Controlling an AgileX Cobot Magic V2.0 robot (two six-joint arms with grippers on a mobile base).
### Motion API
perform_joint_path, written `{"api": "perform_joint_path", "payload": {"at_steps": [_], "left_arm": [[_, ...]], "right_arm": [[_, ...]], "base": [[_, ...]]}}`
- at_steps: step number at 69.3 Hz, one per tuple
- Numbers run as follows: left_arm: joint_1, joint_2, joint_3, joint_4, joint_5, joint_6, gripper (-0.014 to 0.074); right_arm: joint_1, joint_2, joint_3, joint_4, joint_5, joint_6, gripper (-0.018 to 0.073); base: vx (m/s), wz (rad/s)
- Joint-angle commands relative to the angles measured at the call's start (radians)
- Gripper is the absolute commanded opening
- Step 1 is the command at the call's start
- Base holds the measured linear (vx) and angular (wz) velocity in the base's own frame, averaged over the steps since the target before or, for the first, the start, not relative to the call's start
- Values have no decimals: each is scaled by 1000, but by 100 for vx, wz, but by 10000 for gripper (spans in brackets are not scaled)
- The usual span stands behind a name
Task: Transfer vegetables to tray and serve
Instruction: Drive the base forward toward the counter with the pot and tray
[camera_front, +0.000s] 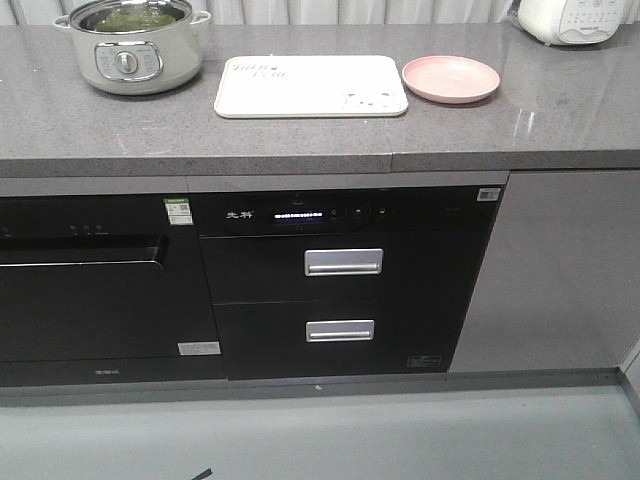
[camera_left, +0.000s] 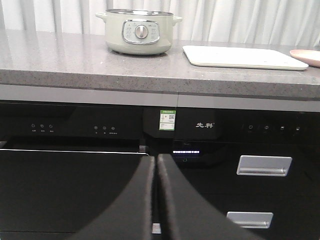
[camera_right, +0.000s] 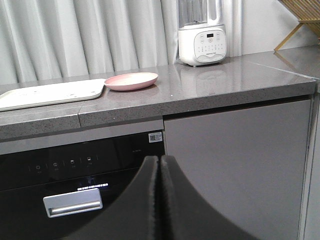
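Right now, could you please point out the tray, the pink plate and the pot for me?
tray (camera_front: 300, 90): front view, on its bare middle.
pink plate (camera_front: 450, 78): front view, on its bare centre.
pot (camera_left: 141, 33): left wrist view, on its front control dial.

A speckled grey stone countertop (camera_front: 300, 140) runs the width of a kitchen, backed by pale pleated curtains (camera_right: 75, 40) — beneath it sit glossy black built-in appliances (camera_front: 100, 300) with two silver-handled drawers (camera_front: 260, 272), an illuminated control strip (camera_front: 300, 213) and a plain grey cabinet door (camera_front: 560, 270); the floor (camera_front: 400, 430) is smooth grey-green, and soft light glints off the stone and dark glass fronts
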Motion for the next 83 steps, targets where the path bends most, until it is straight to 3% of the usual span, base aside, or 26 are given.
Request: {"api": "perform_joint_path", "payload": {"at_steps": [1, 83], "left_arm": [[3, -15, 20, -3, -70, -8, -6], [3, -15, 20, -3, -70, -8, -6]], "right_arm": [[2, -7, 14, -3, -76, 0, -6], [2, -7, 14, -3, -75, 0, -6]], "base": [[10, 1], [11, 1]]}}
